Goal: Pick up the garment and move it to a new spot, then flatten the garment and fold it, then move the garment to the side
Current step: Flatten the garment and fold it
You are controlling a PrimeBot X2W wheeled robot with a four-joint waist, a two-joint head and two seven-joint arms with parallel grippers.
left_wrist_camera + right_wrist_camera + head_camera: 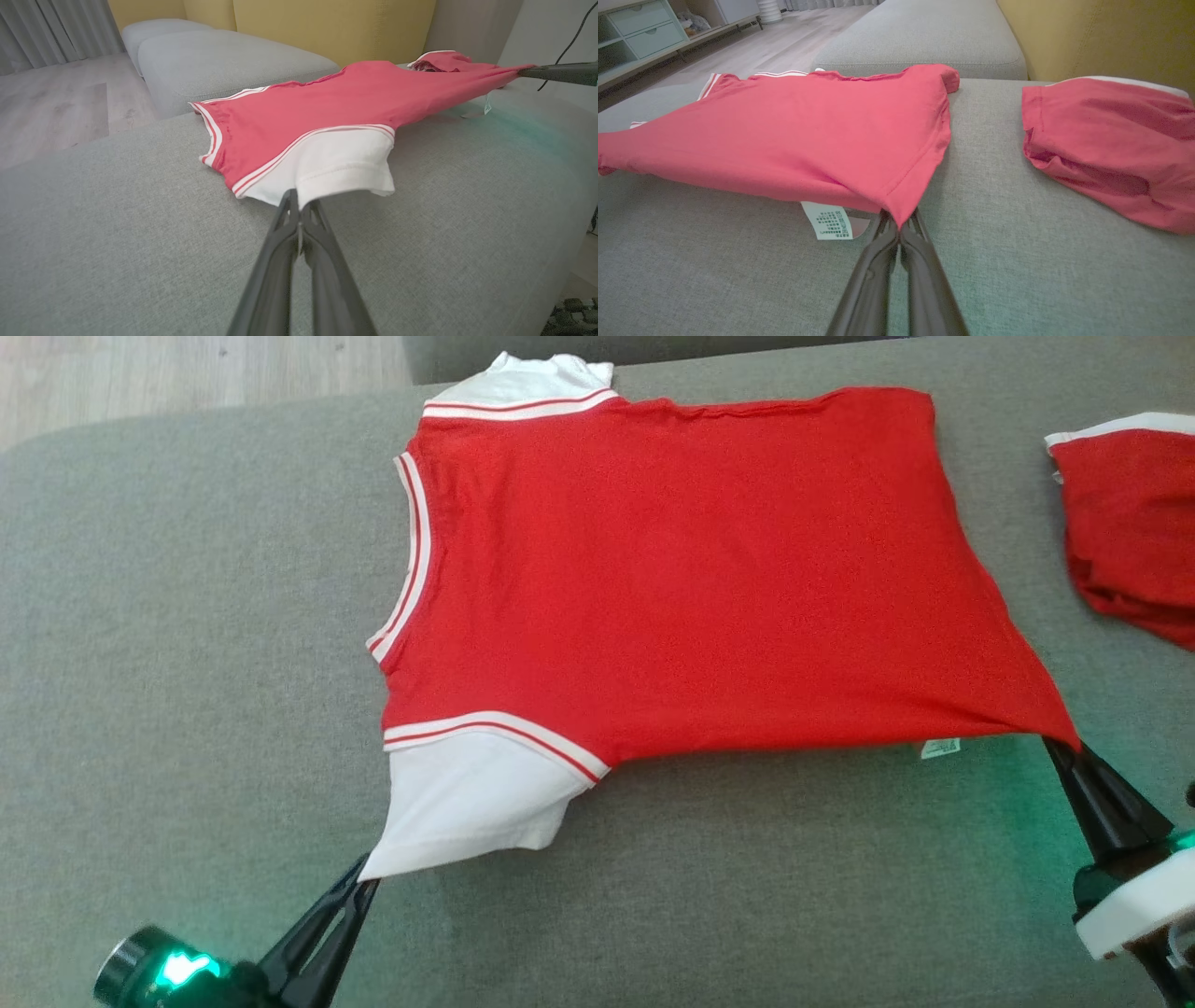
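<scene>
head view: red garment (672, 579) lay spread on the grey cushion (187, 663), drawn taut between both grippers. left gripper (366, 879) was clamped on the white sleeve's corner at the near left. right gripper (1057, 745) was pinched on the red hem corner at the near right. care label (829, 223) hung just beside that corner. second red garment (1134, 532) lay apart, farther right.

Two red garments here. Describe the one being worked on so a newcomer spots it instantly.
On the grey sofa cushion, it is the red shirt spread across the middle, with white sleeves. Unlike the crumpled red garment at the right edge, it is held between the left hand and right hand.
</scene>
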